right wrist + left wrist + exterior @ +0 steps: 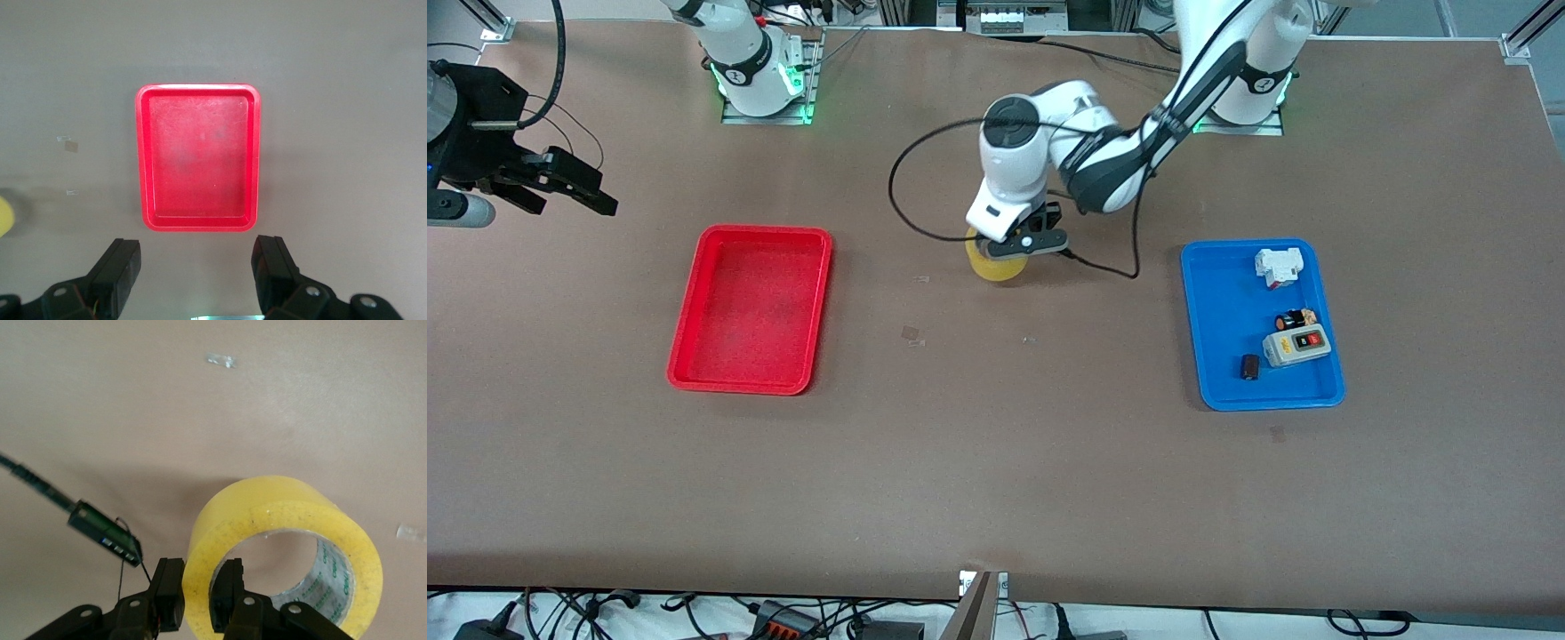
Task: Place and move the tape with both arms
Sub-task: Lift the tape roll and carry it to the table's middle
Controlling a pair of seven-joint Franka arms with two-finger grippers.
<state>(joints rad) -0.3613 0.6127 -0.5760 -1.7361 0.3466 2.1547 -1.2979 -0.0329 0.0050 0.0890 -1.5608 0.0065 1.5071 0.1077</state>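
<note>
tape [280, 520]: glossy yellowish film | red tray [750, 308]: shiny plastic | table [996, 480]: matt brown

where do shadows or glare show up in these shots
Left wrist view: the tape, pinched by the left gripper, casts a soft shadow on the table. Right wrist view: pale sheen on the red tray floor. Front view: green glow at the arm bases.

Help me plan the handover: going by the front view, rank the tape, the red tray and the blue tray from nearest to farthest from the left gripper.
1. The tape: clamped by its wall in the left gripper, mid-table.
2. The blue tray: toward the left arm's end of the table.
3. The red tray: toward the right arm's end, where the right gripper waits open.
</note>
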